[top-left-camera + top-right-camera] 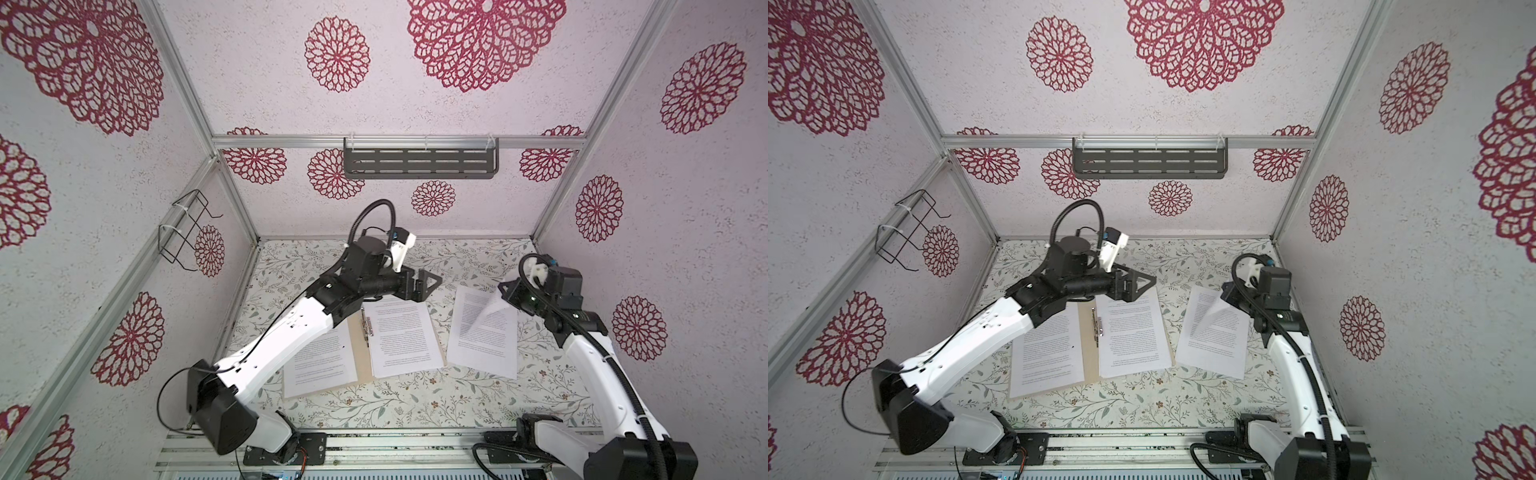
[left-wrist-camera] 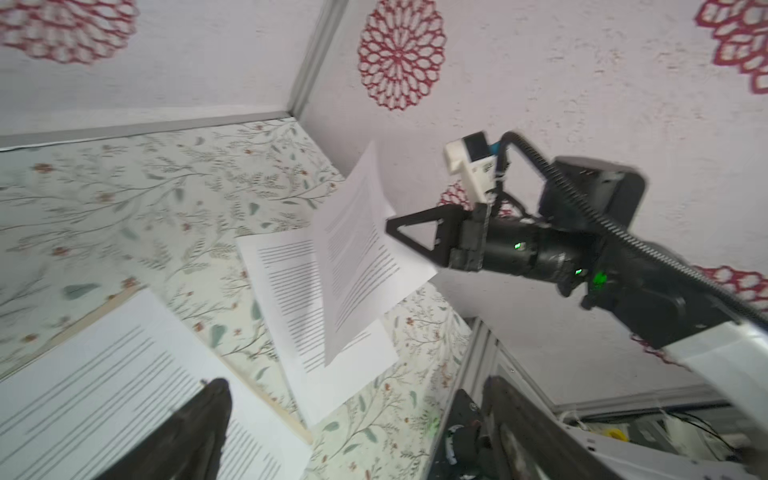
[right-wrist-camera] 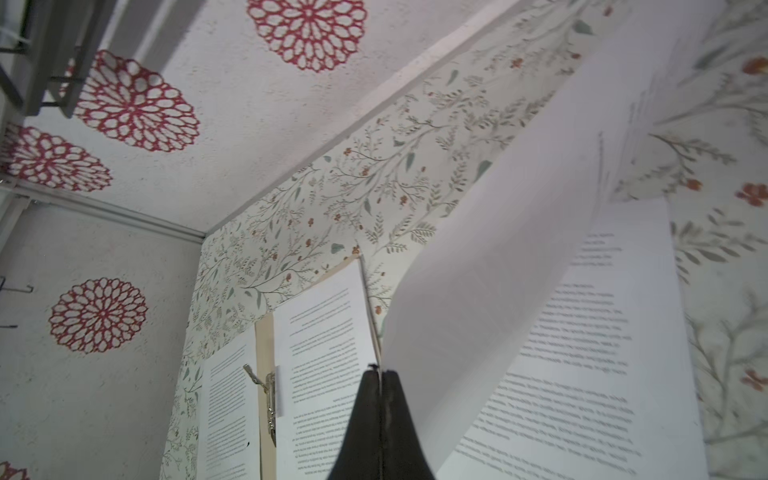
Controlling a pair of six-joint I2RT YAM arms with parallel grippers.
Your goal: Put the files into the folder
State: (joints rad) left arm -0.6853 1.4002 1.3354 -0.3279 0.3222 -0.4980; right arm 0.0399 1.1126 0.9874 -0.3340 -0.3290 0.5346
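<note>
- The folder (image 1: 360,353) lies open and flat on the floral table (image 1: 374,409), its metal fastener (image 1: 366,322) along the spine.
- 1 printed page, the left-half sheet (image 1: 320,359), covers its left side. The right-half sheet (image 1: 403,336) covers the other side.
- Just right of the folder, a loose sheet (image 1: 482,351) lies flat on the table.
- Over it, the lifted sheet (image 3: 498,270) curls up off the table!
- The right gripper (image 3: 380,374) has it by the edge, jaws pinched tight on the paper.
- The left gripper (image 1: 428,282) hangs above the folder's far edge with its fingers (image 2: 208,415) spread wide, gripping nothing.
</note>
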